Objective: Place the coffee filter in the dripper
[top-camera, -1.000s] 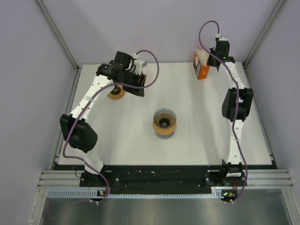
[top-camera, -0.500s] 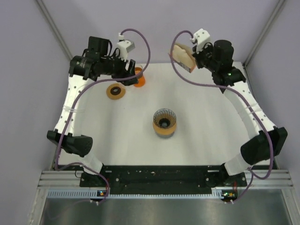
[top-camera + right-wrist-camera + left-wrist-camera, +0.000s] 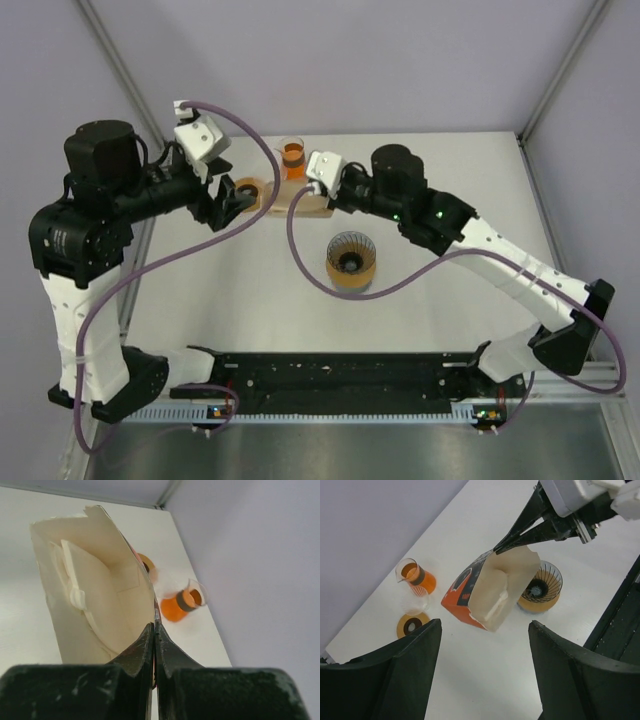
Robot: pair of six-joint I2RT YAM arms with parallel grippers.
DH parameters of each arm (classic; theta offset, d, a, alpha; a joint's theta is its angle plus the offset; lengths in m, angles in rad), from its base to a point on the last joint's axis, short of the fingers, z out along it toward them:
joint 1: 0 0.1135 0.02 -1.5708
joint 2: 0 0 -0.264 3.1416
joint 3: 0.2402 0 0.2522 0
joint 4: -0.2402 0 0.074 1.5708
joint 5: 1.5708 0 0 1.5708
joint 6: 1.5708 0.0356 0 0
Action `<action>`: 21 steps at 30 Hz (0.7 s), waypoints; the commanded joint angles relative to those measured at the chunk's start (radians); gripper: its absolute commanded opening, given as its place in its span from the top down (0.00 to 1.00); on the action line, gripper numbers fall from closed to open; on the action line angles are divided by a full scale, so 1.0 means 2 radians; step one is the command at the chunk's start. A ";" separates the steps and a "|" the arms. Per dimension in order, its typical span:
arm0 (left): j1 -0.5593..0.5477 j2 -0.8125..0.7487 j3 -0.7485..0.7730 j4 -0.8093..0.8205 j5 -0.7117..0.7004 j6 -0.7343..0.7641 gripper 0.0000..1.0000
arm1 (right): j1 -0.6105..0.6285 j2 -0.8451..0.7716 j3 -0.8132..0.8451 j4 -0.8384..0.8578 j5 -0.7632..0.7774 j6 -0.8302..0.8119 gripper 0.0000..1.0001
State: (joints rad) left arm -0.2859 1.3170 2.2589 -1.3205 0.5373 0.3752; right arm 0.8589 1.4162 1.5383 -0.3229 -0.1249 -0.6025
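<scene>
The orange filter box (image 3: pixel 300 203) hangs in the air left of centre, open end facing my left wrist camera. My right gripper (image 3: pixel 318 196) is shut on one wall of the box (image 3: pixel 100 580). Pale coffee filters (image 3: pixel 75 587) lie stacked inside it, and the box (image 3: pixel 487 592) also fills the middle of the left wrist view. The dripper (image 3: pixel 351 262), a ribbed cone on a tan base, stands at the table's centre, also the dripper (image 3: pixel 540 586). My left gripper (image 3: pixel 231 204) is raised left of the box, open and holding nothing, fingers (image 3: pixel 395 680) wide apart.
A glass carafe with a dark band (image 3: pixel 292 158) stands at the back, the same carafe (image 3: pixel 417 577) and carafe (image 3: pixel 182 605) showing in both wrist views. A tan ring (image 3: pixel 247 192) lies on the table near the left gripper. Grey walls close in both sides.
The right arm swung the filter box from the back right to left of centre. The left arm rose and pulled back left, and its jaws widened.
</scene>
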 commanded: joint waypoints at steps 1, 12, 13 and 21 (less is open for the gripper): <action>0.000 -0.010 -0.067 -0.068 -0.003 0.046 0.24 | 0.064 0.009 0.006 0.011 -0.007 -0.010 1.00; 0.000 -0.063 -0.221 -0.104 -0.027 0.101 0.27 | 0.107 0.047 -0.014 0.026 -0.095 0.053 1.00; 0.000 -0.066 -0.233 -0.110 -0.022 0.105 0.27 | 0.108 0.047 -0.018 0.029 -0.098 0.054 1.00; 0.000 -0.082 -0.300 -0.098 -0.029 0.090 0.43 | 0.107 0.037 -0.046 0.062 -0.112 0.062 1.00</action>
State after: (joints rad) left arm -0.2867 1.1744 1.6970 -1.3579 0.4690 0.5346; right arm 1.0626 1.5215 1.4605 -0.3126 -0.3103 -0.5117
